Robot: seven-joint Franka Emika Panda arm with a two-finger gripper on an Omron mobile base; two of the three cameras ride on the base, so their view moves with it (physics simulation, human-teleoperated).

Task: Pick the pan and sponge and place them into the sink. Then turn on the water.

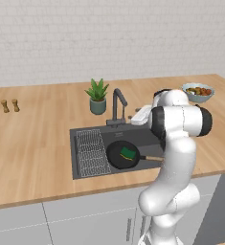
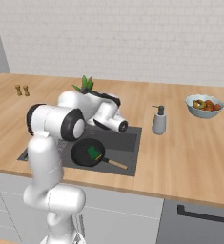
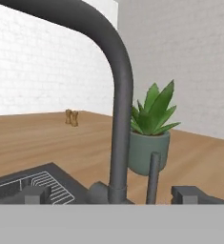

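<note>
**Mia:** Where is the pan (image 1: pixel 122 155)?

**Ben:** It lies inside the sink (image 1: pixel 147 135), on the right part of the bottom. The sponge (image 1: pixel 128 153) sits in the pan, green side up. The wooden handle (image 1: pixel 153 158) points to the right and goes behind the white arm.

**Mia:** Does the pan touch the rack?

**Ben:** The wire rack (image 1: pixel 92 152) fills the left part of the sink. The pan's round edge is just beside it. I cannot tell if they touch.

**Mia:** Where is the pincer (image 3: pixel 111 194)?

**Ben:** Down low at the back edge of the sink, right by the faucet (image 1: pixel 117 105). In the hand view, one dark tip (image 3: pixel 34 194) is on the left and one is on the right, so the tips are apart. The faucet's thick post stands between them, with a thin lever (image 3: pixel 153 176) just beside it. I cannot tell if a tip touches either one.

**Mia:** What is close by?

**Ben:** The plant pot (image 1: pixel 97 97) stands on the tabletop (image 1: pixel 37 139) just behind the faucet. The soap bottle (image 2: pixel 158 120) is right of the sink, near its edge. The bowl of fruit (image 2: pixel 205 106) is well apart, far right. Two little shakers (image 1: pixel 10 105) are far left. There is open wood on the left of the sink and along the front edge.
</note>
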